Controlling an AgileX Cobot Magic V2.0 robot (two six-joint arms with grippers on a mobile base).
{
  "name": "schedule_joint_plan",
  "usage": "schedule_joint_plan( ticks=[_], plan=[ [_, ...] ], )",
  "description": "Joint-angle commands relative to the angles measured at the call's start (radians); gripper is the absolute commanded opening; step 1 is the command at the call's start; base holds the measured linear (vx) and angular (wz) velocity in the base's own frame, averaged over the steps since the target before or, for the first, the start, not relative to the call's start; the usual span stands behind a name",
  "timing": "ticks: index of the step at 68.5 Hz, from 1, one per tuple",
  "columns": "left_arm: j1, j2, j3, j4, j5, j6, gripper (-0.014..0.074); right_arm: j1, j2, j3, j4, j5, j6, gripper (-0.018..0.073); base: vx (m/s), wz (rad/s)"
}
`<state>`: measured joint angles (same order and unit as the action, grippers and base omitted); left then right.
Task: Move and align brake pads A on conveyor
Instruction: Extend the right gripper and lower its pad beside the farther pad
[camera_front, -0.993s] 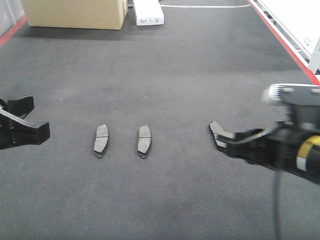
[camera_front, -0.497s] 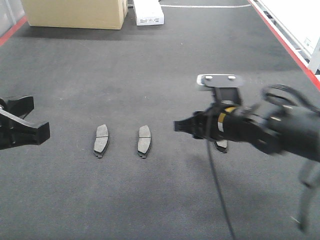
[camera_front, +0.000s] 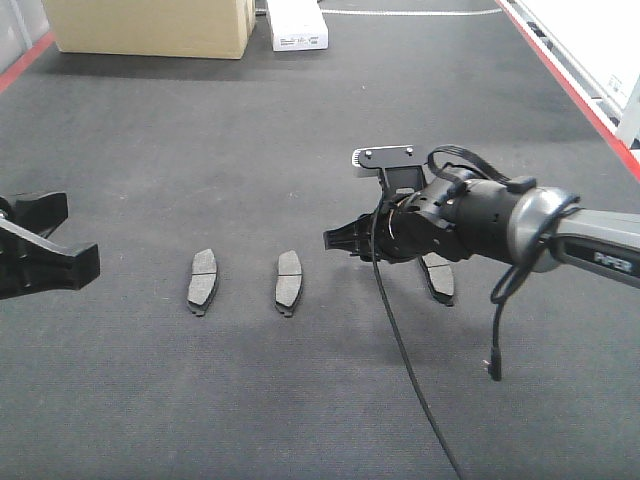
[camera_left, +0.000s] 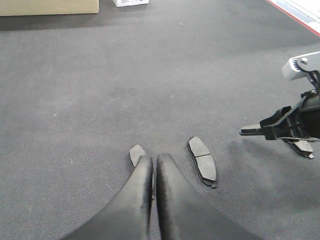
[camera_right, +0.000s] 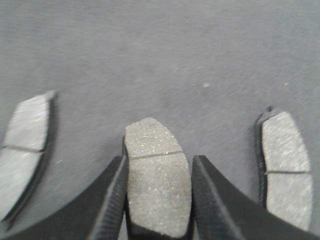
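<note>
On the conveyor (camera_front: 330, 130) lie three pads (camera_front: 202, 280); our right gripper (camera_right: 159, 190) clamps a fourth (camera_right: 157, 175), left gripper (camera_left: 154, 175) jaws nearly closed.

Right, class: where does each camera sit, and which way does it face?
Exterior front-facing: high behind both arms, looking forward down the dark grey felt-like belt; the left hand and right hand show.
Left wrist: behind the shut left hand, looking forward over the belt.
Right wrist: above the right hand, looking down at the small dark grey grooved brake pad between its fingers.
Shared: front and left wrist views both show three lying pads and the right hand.
</note>
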<state>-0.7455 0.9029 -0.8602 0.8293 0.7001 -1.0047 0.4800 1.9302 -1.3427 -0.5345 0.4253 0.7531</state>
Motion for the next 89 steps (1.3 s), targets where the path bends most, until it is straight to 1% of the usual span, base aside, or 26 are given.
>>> schedule_joint_plan(
  ticks=[1,7,14,29,39,56,80,89],
  plan=[
    [-0.007,-0.008,-0.024,0.036,-0.033,-0.004,-0.0006,-0.01,-0.042,-0.043,-0.093,-0.049,0.056,0.0081,0.0,0.0],
    [-0.007,-0.008,-0.024,0.036,-0.033,-0.004,-0.0006,-0.022,-0.032,-0.043,-0.143,-0.05,0.136,0.0081,0.0,0.0],
    [-0.007,-0.008,-0.024,0.036,-0.033,-0.004,-0.0006,-0.033,-0.018,-0.043,-0.175,-0.05,0.194,0.0081,0.0,0.0],
    [-0.007,-0.008,-0.024,0.036,-0.033,-0.004,-0.0006,-0.029,-0.011,-0.043,-0.186,-0.11,0.203,0.0081,0.0,0.0],
    [-0.007,-0.008,-0.024,0.036,-0.033,-0.004,-0.0006,-0.029,0.0,-0.043,-0.19,-0.112,0.222,0.0081,0.0,0.0],
    [-0.007,-0.008,-0.024,0.036,-0.033,-0.004,-0.0006,-0.029,0.033,-0.043,-0.189,-0.106,0.222,0.0085,0.0,0.0],
    [-0.007,-0.008,-0.024,0.036,-0.033,-0.004,-0.0006,-0.029,0.036,-0.043,-0.098,-0.065,0.219,0.0117,0.0,0.0],
    [-0.007,-0.008,-0.024,0.036,-0.033,-0.004,-0.0006,-0.029,0.036,-0.043,-0.052,-0.042,0.167,0.0168,0.0,0.0]
  ],
)
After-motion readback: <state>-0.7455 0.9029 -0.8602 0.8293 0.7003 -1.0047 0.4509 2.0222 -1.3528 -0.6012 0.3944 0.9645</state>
